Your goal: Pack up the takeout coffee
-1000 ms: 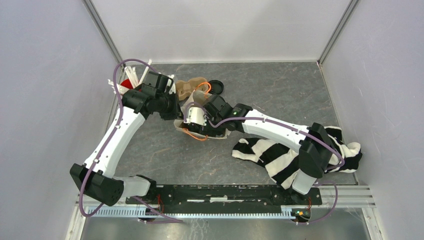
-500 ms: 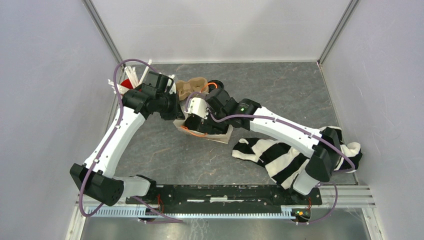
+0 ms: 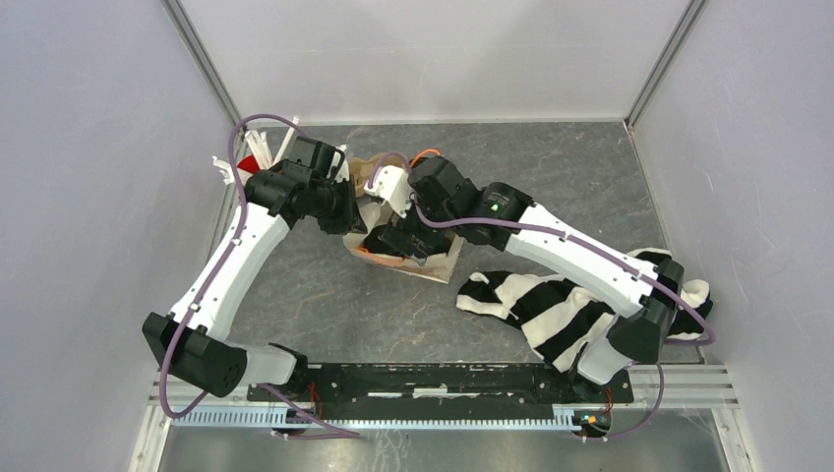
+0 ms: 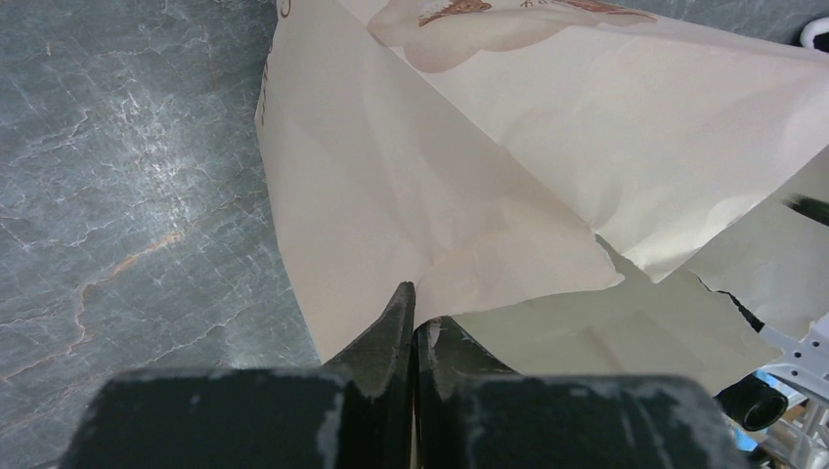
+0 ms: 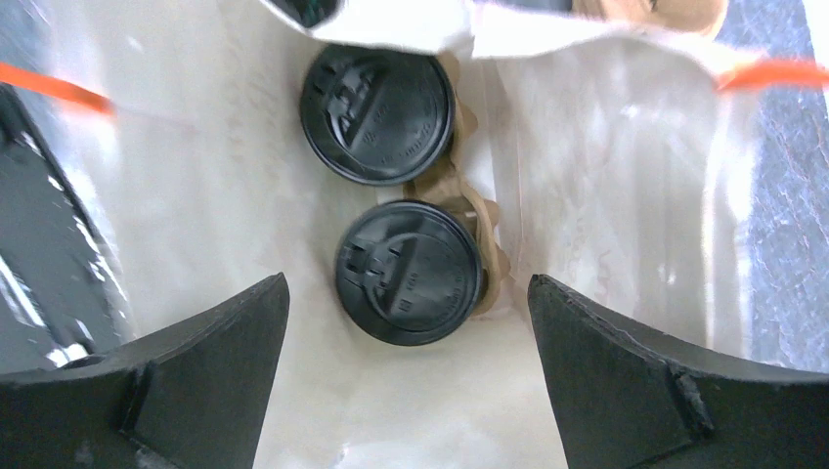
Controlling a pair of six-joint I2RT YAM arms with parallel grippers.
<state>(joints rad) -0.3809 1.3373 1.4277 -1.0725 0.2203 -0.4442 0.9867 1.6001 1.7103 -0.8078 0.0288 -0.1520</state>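
two black-lidded coffee cups (image 5: pixel 376 100) (image 5: pixel 409 272) in brown moulded-pulp carrier (image 5: pixel 489 256) inside white paper bag (image 4: pixel 440 195)
left gripper (image 4: pixel 414 308) clamped shut on bag edge; right gripper (image 5: pixel 411 371) spread wide above lids.

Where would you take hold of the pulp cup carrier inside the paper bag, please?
Pinch the centre bridge of the pulp cup carrier, between the upper black lid and lower black lid, coming straight down through the open mouth of the paper bag; its walls block every side.

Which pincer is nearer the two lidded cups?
Right. The right pincer hangs open above the lidded cups inside the paper bag; the left pincer grips the bag's edge, outside it.
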